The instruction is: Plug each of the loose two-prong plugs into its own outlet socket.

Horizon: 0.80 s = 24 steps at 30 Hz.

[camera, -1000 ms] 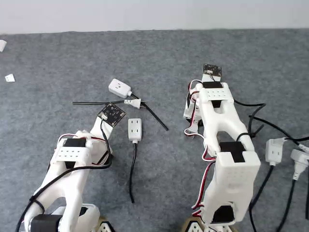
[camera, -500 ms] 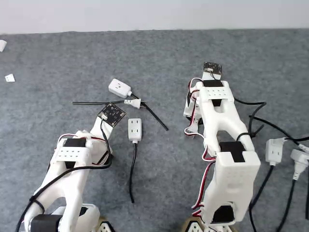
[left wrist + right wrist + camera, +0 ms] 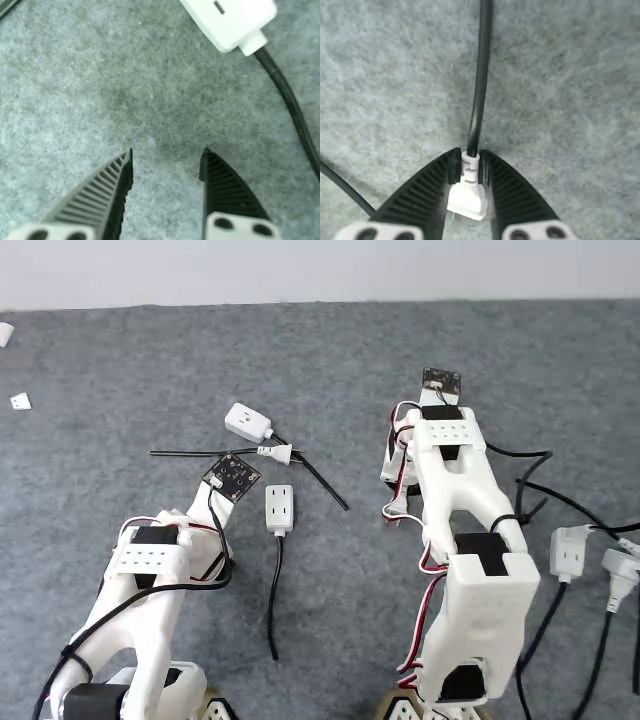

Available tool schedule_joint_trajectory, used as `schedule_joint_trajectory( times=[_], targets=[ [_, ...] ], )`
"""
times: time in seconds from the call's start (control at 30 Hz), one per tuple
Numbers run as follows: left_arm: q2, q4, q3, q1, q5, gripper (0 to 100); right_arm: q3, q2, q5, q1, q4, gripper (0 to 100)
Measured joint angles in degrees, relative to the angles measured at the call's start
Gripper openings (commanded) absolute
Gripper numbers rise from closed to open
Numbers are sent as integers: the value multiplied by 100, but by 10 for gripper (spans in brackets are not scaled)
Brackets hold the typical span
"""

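My right gripper (image 3: 469, 155) is shut on a small white two-prong plug (image 3: 466, 196), low over the grey carpet, and the plug's black cable (image 3: 480, 75) runs away from the fingertips. My left gripper (image 3: 167, 155) stands open over bare carpet, just short of a white outlet socket (image 3: 230, 20) and its black cable. In the high view that socket (image 3: 279, 508) lies beside the left arm's wrist. Farther off is another white socket (image 3: 247, 422), with a loose white plug (image 3: 276, 453) next to it.
Beside the right arm's base lie a further white socket (image 3: 568, 552) and a white plug (image 3: 620, 575), both on black cables. Black cables cross the carpet between the arms. Two small white pieces (image 3: 20, 401) sit at the far left.
The right arm's wrist has edged slightly farther from its base, and its gripper has closed on the plug. The left arm and the loose sockets have not moved.
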Motion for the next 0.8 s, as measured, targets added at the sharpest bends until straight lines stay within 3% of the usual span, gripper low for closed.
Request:
schedule_joint_trajectory(
  times=[0.5, 0.7, 0.8],
  targets=[
    [0, 0, 0, 0, 132, 206, 0, -501, 404, 44, 484, 9],
    [598, 35, -448, -70, 536, 207, 0, -1670, 712, -501, 1380, 9],
    [1275, 484, -1081, -202, 563, 209, 0, -2180, 914, -941, 1864, 9]
  ],
)
